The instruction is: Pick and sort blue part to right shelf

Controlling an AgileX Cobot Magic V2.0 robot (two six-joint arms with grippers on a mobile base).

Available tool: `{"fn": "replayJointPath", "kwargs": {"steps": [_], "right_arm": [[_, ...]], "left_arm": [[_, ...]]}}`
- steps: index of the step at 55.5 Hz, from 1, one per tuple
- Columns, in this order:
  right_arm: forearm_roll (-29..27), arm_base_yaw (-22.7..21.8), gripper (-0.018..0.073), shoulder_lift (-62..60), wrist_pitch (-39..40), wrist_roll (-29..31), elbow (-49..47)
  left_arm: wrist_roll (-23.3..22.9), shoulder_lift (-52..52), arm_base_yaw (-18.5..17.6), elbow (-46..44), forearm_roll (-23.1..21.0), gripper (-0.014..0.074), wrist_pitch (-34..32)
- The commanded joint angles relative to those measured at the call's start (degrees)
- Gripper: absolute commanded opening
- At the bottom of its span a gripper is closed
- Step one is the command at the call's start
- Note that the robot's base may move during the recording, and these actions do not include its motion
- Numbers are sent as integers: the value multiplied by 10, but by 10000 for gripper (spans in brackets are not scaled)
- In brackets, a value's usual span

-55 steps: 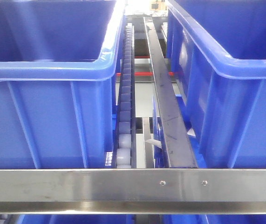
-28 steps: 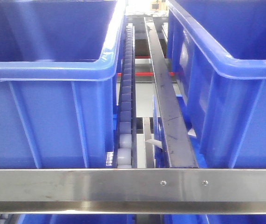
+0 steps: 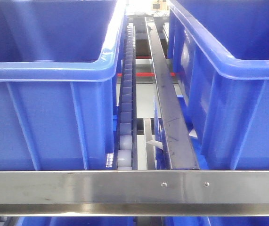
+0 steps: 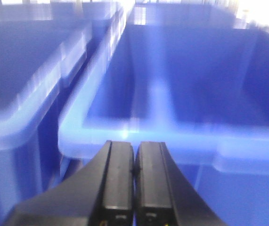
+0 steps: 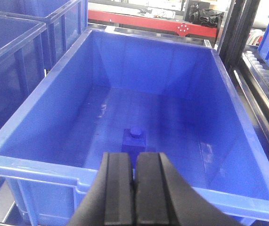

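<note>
We judge it the approach step — both the right gripper (image 5: 134, 197) and left gripper (image 4: 134, 188) pressed together, empty — next, spread the right and descend onto the blue part (image 5: 134, 139) in its tub (image 5: 26, 162).

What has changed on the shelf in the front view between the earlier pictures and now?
Nothing visibly changed. The two blue tubs, the roller rail between them and the steel front bar sit as they did, and no arm or pincer enters this view.
</note>
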State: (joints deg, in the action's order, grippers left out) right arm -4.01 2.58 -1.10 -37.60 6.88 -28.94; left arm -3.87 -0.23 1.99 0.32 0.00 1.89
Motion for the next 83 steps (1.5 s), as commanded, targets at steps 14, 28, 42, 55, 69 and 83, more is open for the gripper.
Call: {"fn": "replayJointPath", "kwargs": {"steps": [14, 28, 42, 55, 69, 83], "right_arm": [[-2, -2, 59, 5, 49, 6, -14], [-2, -2, 59, 5, 49, 6, -14], [-2, -2, 59, 5, 49, 6, -14], [-8, -3, 59, 5, 111, 1, 27], [3, -3, 59, 5, 278, -69, 176], [-5, -3, 59, -6, 425, -86, 286]], "left_arm": [[2, -14, 1, 18, -7, 124, -59], [2, -14, 1, 18, -7, 124, -59], [2, -14, 1, 18, -7, 124, -59], [2, -14, 1, 18, -7, 124, -59], [2, -14, 1, 18, -7, 124, -59], [2, -14, 1, 18, -7, 124, -59]]}}
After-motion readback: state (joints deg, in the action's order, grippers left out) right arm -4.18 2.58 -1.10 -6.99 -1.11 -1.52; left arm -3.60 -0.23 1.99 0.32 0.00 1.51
